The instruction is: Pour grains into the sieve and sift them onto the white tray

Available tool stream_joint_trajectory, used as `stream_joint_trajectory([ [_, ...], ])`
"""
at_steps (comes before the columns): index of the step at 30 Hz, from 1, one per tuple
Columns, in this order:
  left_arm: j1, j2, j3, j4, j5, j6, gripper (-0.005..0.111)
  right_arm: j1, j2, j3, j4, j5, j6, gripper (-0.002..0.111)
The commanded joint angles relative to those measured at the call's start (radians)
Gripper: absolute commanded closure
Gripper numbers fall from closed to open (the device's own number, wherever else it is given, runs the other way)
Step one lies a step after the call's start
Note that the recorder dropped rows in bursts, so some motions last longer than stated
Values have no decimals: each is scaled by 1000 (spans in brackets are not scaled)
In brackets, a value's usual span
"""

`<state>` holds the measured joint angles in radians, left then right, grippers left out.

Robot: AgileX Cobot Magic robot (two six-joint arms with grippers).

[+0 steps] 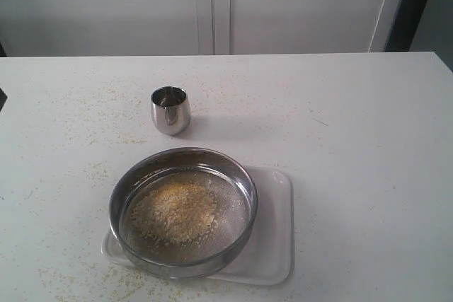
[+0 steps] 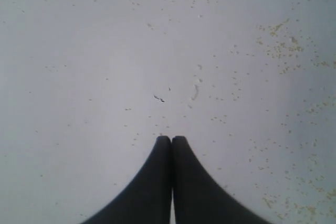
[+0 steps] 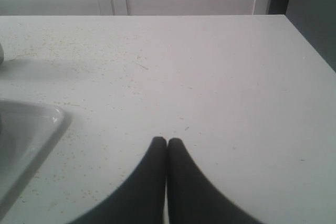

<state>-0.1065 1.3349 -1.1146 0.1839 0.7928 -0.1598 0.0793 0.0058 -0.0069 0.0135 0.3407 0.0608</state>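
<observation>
Exterior view gives us the grains (image 1: 173, 213) heaped on the mesh of the sieve (image 1: 177, 268), which sits on the white tray (image 1: 272, 238). The steel cup (image 1: 170, 109) stands upright beyond the sieve, apart from it. We judge pouring done and sifting next. The left gripper (image 2: 171, 139) and right gripper (image 3: 167, 141) are pressed closed and empty over the table (image 2: 79, 51). One must part its fingers, take the sieve's rim and shake.

Left gripper (image 2: 171, 139) and right gripper (image 3: 166, 140): matte black, straight-edged, tapering to narrow tips.
</observation>
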Motion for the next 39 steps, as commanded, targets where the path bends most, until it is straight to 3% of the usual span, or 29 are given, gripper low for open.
stream_joint_trajectory([
  [1,4,-72,111,-92,-88,0,107,2,-6,7,-7,-5,5,108],
  [6,4,-140,217,-184,-204,0,107,2,-6,7,-7,-5,5,108],
  [14,4,-209,317,-184,-369,0,107,2,-6,7,-14,-5,3,108],
  [29,4,-209,317,-184,-338,2,107,2,-6,7,-14,-18,3,108],
  [39,4,-209,317,-184,-345,2,107,2,-6,7,91,-269,177,108],
])
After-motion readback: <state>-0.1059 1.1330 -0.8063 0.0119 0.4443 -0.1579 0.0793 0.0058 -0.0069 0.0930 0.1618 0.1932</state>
